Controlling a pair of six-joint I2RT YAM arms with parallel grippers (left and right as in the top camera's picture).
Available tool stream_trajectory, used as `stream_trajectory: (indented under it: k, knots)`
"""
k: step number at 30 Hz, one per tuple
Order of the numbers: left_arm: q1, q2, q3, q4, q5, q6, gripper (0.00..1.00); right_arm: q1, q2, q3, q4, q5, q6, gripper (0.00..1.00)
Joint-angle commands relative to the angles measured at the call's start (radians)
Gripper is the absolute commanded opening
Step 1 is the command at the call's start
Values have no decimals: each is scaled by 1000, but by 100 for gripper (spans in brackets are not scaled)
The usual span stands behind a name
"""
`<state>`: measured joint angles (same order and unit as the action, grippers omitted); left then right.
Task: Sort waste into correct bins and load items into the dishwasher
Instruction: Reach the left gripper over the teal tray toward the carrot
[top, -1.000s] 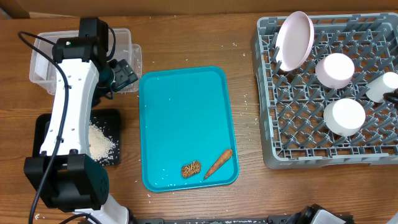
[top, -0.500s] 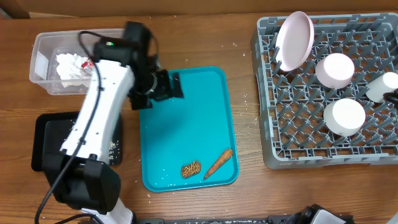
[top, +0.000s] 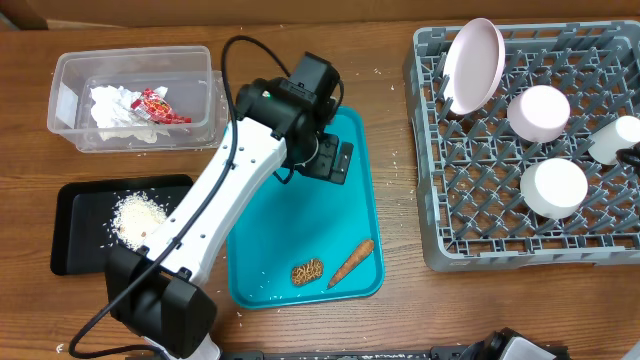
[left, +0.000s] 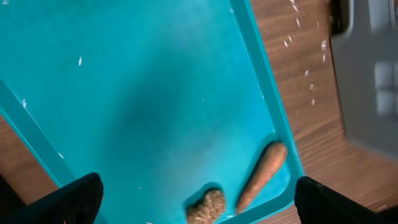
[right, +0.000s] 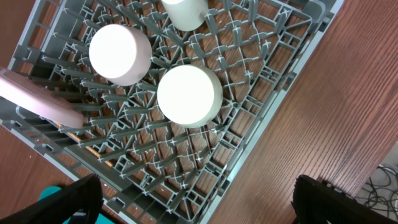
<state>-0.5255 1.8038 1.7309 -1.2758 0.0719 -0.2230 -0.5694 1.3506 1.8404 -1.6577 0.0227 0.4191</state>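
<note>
carrot piece, near right corner of teal tray: light, firm, probably rolls; grip across thick middle; left tool wide apart, empty.

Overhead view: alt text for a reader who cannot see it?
The left arm reaches over a teal tray, jaws open; a brown ridged food lump and a carrot piece lie in its near right corner. A clear tub holds a napkin and wrapper, a black tray holds rice, and a grey dish rack holds a plate and three cups.

Rack cut off at rt edge; L arm hides pt of black tray.
</note>
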Motion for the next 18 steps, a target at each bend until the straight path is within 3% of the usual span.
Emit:
stream_trajectory:
  k: [1,13,18]
  knots:
    - [-55,19,-54,12,-8,220,100,-5,-3,18,6,-5,8,100]
    - [-153,19,-384,277,7,243,100,-5,-3,18,6,-5,8,100]
    - [-177,19,-440,309,48,299,100,-5,-3,18,6,-5,8,100]
